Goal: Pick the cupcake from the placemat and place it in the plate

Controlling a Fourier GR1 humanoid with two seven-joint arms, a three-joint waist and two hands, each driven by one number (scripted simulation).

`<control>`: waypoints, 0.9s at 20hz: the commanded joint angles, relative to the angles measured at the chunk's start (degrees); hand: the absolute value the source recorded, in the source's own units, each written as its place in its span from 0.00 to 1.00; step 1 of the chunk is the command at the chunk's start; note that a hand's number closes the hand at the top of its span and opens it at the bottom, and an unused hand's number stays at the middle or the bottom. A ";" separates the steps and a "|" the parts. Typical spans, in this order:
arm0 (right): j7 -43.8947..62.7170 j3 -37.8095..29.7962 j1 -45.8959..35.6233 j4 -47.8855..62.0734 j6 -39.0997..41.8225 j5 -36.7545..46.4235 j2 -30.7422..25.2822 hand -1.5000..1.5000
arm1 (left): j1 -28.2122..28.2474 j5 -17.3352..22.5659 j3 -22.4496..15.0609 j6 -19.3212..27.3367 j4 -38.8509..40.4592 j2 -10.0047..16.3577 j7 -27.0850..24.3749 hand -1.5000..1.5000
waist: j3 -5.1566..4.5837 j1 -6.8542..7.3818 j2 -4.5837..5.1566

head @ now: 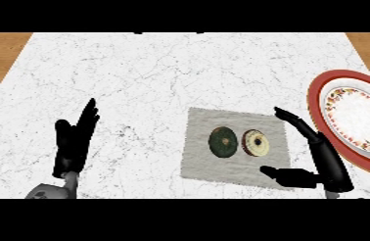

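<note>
The marble counter (pixel 145 73) carried a red-rimmed plate (pixel 318 105) at its right edge and a grey placemat (pixel 206 164) at centre. The right hand (pixel 318 159) stood spread beside the placemat, holding nothing. The left hand (pixel 72 142) rested open at left. The cupcake (pixel 254 142) lay on the placemat.

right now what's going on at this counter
The right hand is open at the right edge of the placemat, holding nothing. A dark green item and a pale item, both round, lie side by side on it, untouched. The red-rimmed plate sits further right. The left hand rests open at left.
</note>
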 commanded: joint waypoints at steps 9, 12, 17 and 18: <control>32.15 4.33 -5.77 -14.52 13.34 12.39 -15.53 0.00 | -0.64 -1.06 0.84 -0.32 3.68 -2.27 -2.11 0.50 | -0.15 0.26 0.06; 39.22 8.68 -10.07 -11.84 19.08 12.24 -12.85 0.00 | -1.57 -2.02 -0.42 -0.55 0.08 -1.27 2.04 0.50 | -0.08 1.23 0.16; 45.09 8.77 -16.77 -8.72 27.09 11.19 -8.42 0.00 | -1.02 -1.16 1.88 -2.22 0.80 -2.36 -0.53 0.50 | -0.03 1.05 0.16; 41.82 7.47 -15.01 -6.02 27.62 11.32 -7.96 0.00 | -0.26 -1.60 2.34 -2.68 2.13 -2.39 -0.90 0.50 | -0.01 0.85 0.16</control>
